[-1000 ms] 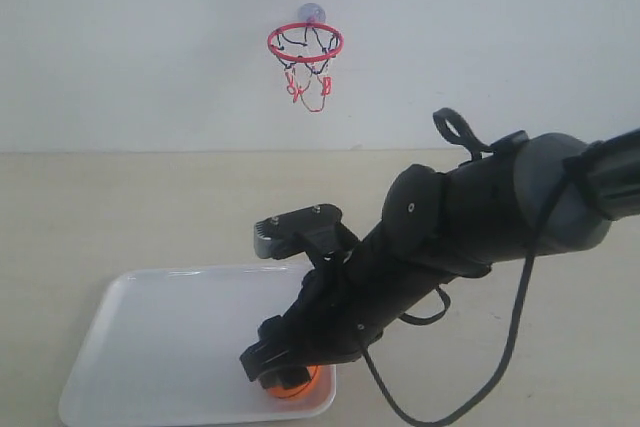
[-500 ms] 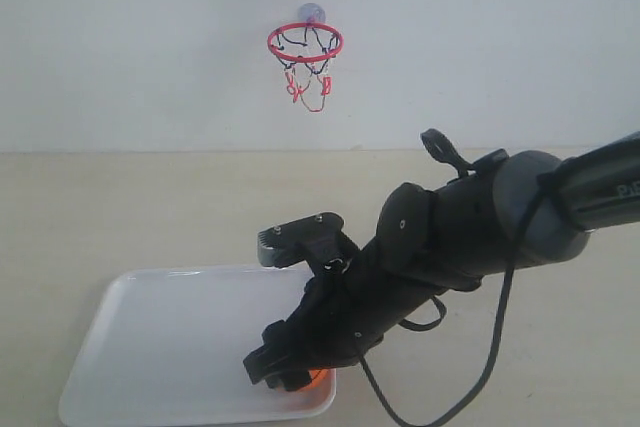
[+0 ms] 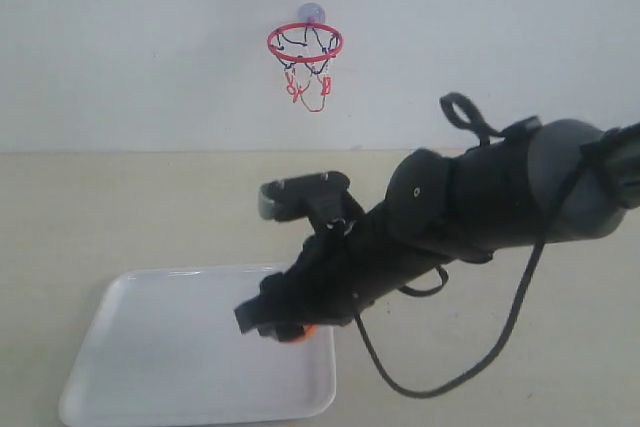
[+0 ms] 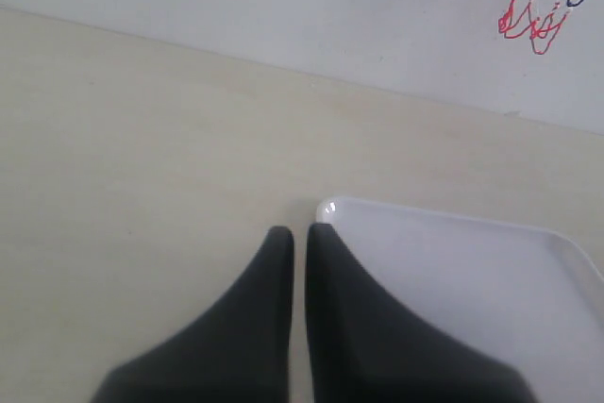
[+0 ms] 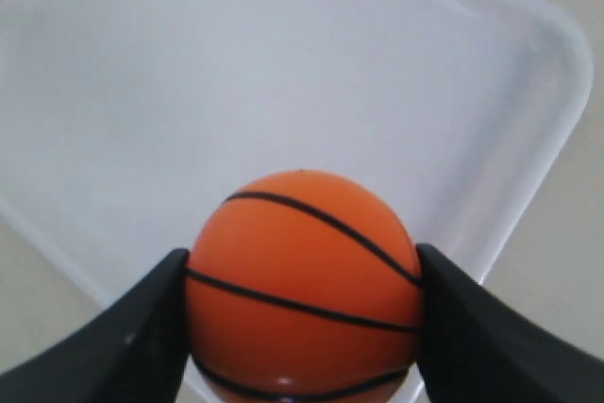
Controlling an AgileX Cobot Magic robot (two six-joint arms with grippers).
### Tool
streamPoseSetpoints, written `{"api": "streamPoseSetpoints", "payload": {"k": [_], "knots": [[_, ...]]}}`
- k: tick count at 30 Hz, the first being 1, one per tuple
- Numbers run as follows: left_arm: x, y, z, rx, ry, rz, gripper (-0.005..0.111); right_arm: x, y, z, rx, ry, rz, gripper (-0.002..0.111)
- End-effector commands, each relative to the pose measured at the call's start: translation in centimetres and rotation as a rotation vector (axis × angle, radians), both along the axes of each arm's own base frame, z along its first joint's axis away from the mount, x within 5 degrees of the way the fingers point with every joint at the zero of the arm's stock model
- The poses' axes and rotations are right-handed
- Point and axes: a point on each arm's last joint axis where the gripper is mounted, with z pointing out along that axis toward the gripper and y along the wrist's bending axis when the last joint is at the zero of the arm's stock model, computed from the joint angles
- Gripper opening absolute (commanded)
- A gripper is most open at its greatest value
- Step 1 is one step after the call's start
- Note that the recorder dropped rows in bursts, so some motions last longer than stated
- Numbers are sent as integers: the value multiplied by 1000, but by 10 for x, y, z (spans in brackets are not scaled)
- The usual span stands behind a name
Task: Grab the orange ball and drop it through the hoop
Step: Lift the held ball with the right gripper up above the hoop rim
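The right gripper, clamped on the ball just above the tray, hangs well below the wall hoop, which lies up and beyond it.

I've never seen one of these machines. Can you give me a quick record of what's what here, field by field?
Ball: orange ball, clamped between the right gripper fingers
Ball position: above the white tray near its edge, seemingly lifted off it
Hoop: hoop with red ring, mounted on the wall, nothing in it
Left gripper: left gripper shut, empty, over the table by the tray's corner
Task step: ball picked up, not yet dropped through the hoop
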Motion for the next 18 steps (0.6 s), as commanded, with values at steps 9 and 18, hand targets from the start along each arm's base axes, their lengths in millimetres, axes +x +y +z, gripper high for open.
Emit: {"api": "streamPoseSetpoints", "payload": {"k": [9,18], "knots": [[0,0,-1,-4,-3,5,4,89,-46,123,268,-188,-231,0],[0,0,-1,-4,-3,5,4,151,-85,166,486,-305,-326,0]]}}
